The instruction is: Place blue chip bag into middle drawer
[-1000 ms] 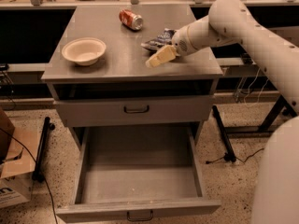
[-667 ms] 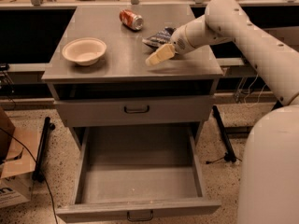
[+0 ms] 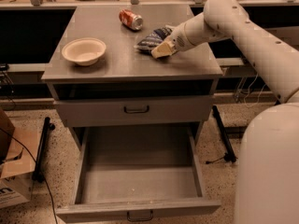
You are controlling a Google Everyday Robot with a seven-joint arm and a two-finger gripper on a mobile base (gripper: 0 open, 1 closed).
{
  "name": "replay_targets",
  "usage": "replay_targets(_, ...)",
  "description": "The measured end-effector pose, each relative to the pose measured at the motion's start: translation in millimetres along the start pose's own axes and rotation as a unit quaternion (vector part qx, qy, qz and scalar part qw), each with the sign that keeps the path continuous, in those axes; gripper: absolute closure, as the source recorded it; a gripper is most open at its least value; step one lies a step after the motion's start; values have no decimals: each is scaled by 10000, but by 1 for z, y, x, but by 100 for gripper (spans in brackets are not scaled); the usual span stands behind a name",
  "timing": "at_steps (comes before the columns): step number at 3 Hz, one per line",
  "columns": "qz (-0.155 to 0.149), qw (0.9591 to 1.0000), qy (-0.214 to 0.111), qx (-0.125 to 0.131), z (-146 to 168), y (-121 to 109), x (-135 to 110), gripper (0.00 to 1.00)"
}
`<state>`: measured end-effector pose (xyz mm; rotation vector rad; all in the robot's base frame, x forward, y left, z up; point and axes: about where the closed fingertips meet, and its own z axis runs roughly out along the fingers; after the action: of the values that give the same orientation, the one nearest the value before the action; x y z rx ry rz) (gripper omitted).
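The blue chip bag (image 3: 150,39) lies crumpled on the grey cabinet top (image 3: 117,66), right of centre and just below the red soda can (image 3: 130,19). My gripper (image 3: 161,50) reaches in from the right and is low over the top, touching the bag's near right edge. The middle drawer (image 3: 140,183) is pulled fully out below, with an empty grey floor and a small dark handle (image 3: 139,216) on its front panel.
A cream bowl (image 3: 84,50) sits on the left of the cabinet top. The upper drawer (image 3: 135,110) is closed, showing a flat panel and black handle. A cardboard box (image 3: 11,171) stands on the floor at left. My white base (image 3: 268,167) fills the lower right.
My gripper has edged slightly closer against the chip bag, and the arm has swung a little. The bag has shifted a little to the left; the can, bowl and drawer stay where they were.
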<state>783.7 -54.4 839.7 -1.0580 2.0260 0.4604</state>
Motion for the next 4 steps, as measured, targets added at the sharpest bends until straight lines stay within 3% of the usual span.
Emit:
replay_targets(1,-163,9998,-123,-18,-8,9,-13,73)
replay_targets(2,-408,9974,-524,-289,-31,33,-37,100)
replay_targets(3,-859,9889,-990,-696,-55,67,-57,100)
replay_targets(4,-1572,9689,-1443,-1255,-106,116,-68,100)
